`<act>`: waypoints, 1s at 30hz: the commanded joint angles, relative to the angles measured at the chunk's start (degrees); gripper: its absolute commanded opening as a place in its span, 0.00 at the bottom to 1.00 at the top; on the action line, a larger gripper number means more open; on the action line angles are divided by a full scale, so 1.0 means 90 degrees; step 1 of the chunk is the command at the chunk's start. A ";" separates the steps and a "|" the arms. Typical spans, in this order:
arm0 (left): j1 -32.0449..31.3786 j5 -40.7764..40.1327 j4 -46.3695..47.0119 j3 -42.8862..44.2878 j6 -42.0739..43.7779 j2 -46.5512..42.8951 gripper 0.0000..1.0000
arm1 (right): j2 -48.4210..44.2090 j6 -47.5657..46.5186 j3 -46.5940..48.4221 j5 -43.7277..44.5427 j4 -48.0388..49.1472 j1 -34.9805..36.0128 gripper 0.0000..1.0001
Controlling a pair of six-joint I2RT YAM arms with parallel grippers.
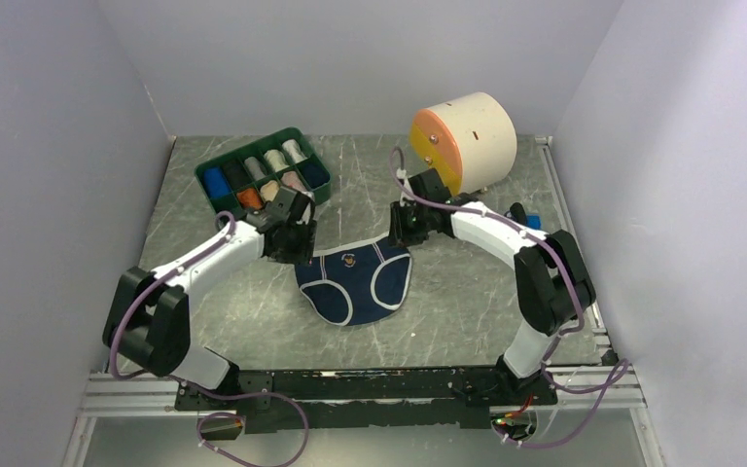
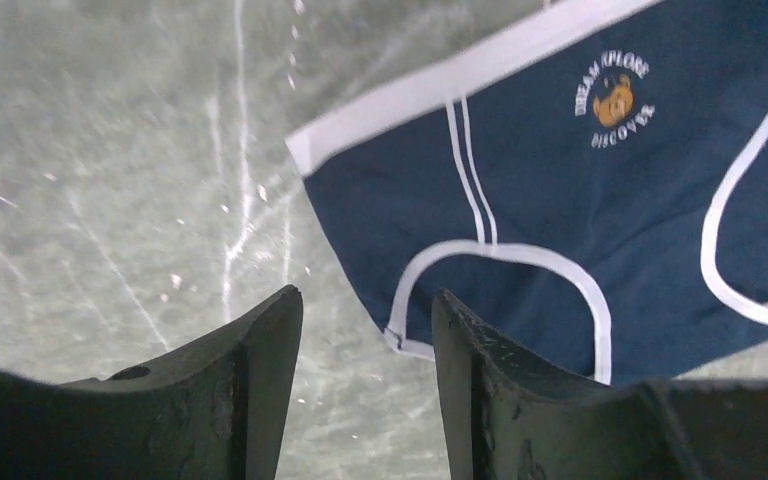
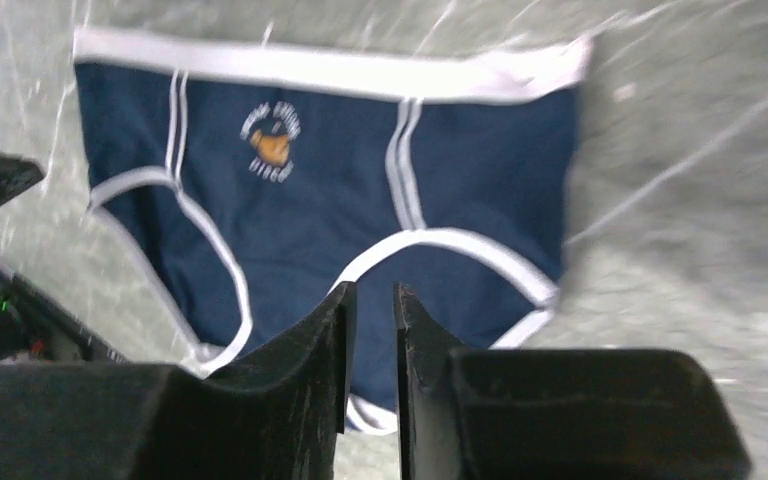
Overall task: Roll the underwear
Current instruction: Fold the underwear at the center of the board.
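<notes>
Navy with white trim, the underwear (image 1: 355, 282) lies flat and unrolled in the middle of the table (image 1: 467, 321), its waistband toward the far edge. The left claw (image 2: 365, 300) hovers at the left waistband corner, fingers well apart and empty. The right claw (image 3: 372, 290) hangs over the right side, fingers only narrowly apart, holding nothing. The risk, as I judge it, is that a pinch catches only one thin layer and slips. If the claws roll out of step, the cloth could also bunch into a loose, lopsided roll. A dragged corner might slide the piece toward the green tray (image 1: 248, 151) near the far left corner.
</notes>
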 commanded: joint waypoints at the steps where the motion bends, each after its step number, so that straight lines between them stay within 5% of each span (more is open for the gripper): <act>1: 0.0005 0.0708 0.0269 -0.0704 -0.0767 -0.0427 0.56 | -0.0327 0.0398 -0.0691 -0.0663 0.0681 0.0495 0.22; 14: 0.0068 0.1255 0.1726 -0.2474 -0.2190 -0.1081 0.60 | -0.0572 0.0410 -0.1795 0.0765 0.0502 0.0889 0.12; 22: 0.0079 0.0888 0.1365 -0.2555 -0.2012 -0.1078 0.31 | -0.0823 0.0643 -0.2558 0.1102 0.0431 0.0903 0.07; 30: 0.0083 0.1085 0.1255 -0.2565 -0.1649 -0.1360 0.31 | -0.1532 0.1142 -0.3250 0.1090 0.0388 0.1146 0.05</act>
